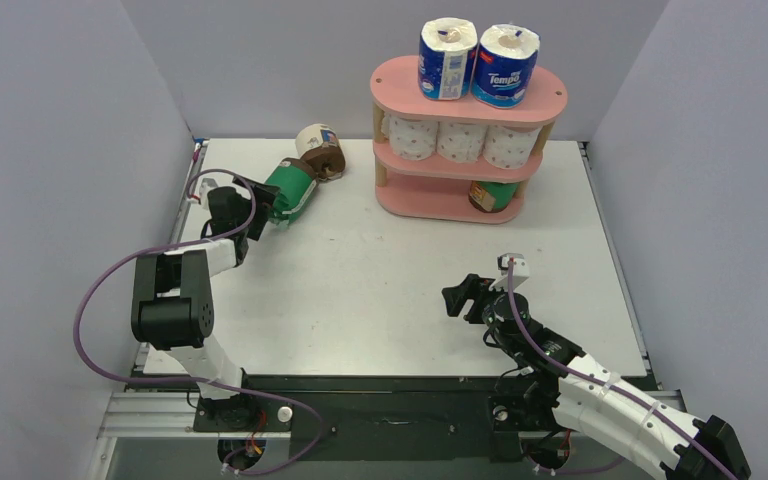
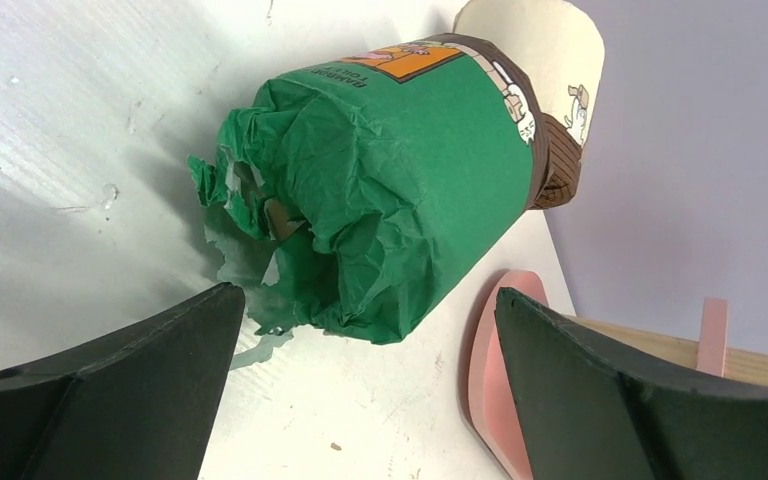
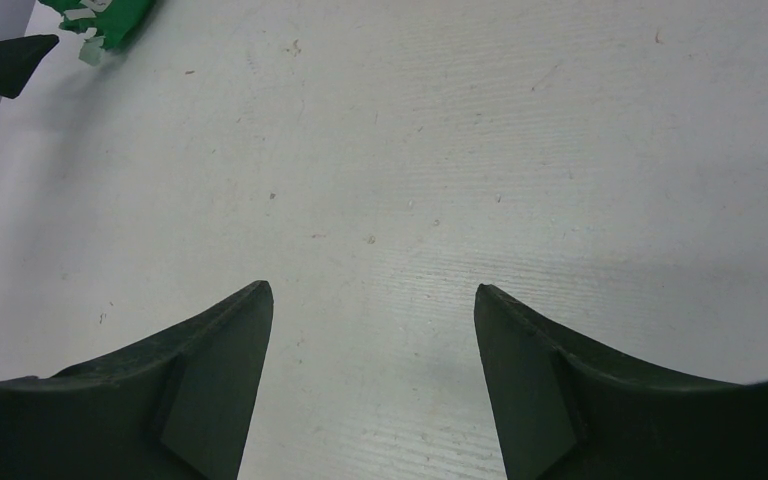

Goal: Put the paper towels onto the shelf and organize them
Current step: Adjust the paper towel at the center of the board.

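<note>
Far left: left claw [image 1: 259, 207] – jaws spread wide, low over the table [image 1: 360, 290], pointed at a green roll [image 1: 292, 190] lying on its side. In the wrist view the roll's crumpled end sits just ahead of the tips, between them, with no contact seen. A cream roll [image 1: 317, 146] sits just behind, against its far end. The shelf [image 1: 558, 98] stands at the rear, right of centre. Top board: two blue rolls [image 1: 447, 60] upright, side by side. Middle: three dotted rolls [image 1: 460, 141] in a row. Bottom: a second green roll [image 1: 493, 195] at the right end. In front of the shelf and well apart from it, right claw [image 1: 463, 296] – jaws apart, nothing between them, over the table
</note>
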Robot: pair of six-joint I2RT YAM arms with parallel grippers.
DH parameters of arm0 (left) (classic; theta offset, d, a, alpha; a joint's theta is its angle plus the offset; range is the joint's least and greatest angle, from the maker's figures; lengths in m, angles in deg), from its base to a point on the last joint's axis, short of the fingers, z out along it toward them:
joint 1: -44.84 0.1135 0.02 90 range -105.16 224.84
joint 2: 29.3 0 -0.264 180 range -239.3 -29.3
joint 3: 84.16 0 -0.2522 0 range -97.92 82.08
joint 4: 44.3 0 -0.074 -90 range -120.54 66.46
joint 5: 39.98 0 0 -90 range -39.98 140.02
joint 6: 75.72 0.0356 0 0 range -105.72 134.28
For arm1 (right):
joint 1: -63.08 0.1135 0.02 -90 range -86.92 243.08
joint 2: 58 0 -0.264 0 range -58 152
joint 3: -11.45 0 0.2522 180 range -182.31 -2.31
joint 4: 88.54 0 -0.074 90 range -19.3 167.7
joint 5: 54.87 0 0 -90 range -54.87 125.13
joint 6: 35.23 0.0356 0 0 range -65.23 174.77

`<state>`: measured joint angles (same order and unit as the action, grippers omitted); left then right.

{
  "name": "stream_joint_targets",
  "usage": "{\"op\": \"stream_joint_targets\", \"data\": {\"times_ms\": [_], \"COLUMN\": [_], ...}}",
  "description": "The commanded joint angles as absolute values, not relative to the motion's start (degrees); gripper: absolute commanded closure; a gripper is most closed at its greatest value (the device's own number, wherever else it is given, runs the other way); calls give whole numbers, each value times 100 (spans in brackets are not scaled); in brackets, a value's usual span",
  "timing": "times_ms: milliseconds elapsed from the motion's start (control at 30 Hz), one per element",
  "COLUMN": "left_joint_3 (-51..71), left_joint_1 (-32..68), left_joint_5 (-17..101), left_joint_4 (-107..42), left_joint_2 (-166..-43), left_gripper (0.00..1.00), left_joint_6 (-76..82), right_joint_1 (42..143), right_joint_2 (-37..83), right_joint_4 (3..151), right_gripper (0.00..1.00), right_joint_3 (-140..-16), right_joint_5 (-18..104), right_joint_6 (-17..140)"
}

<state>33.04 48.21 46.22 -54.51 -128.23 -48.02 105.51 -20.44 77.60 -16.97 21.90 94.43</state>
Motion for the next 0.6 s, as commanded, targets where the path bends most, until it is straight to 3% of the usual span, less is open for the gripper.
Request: {"op": "stream_joint_targets", "data": {"times_ms": [0, 333, 567], "left_joint_3": [3153, 2902, 2825], "left_joint_1": [4831, 4710, 4663], "left_joint_5": [4516, 4314, 4189], "left_joint_4": [-5783, -6286, -6727], "left_joint_2": [-12791, -13322, -13601], "left_gripper": [3, 0, 11], "left_joint_6": [-4774, -5057, -5224], "right_joint_1": [10573, 10578, 10572], "right_joint_2": [-2041, -2096, -2012], "right_joint_4": [7930, 7865, 7891], "right_gripper": [31, 31, 31], "right_joint_3": [-1870, -1859, -1877], "right_joint_5": [2075, 2013, 1999], "right_joint_6": [9397, 9371, 9332]}}
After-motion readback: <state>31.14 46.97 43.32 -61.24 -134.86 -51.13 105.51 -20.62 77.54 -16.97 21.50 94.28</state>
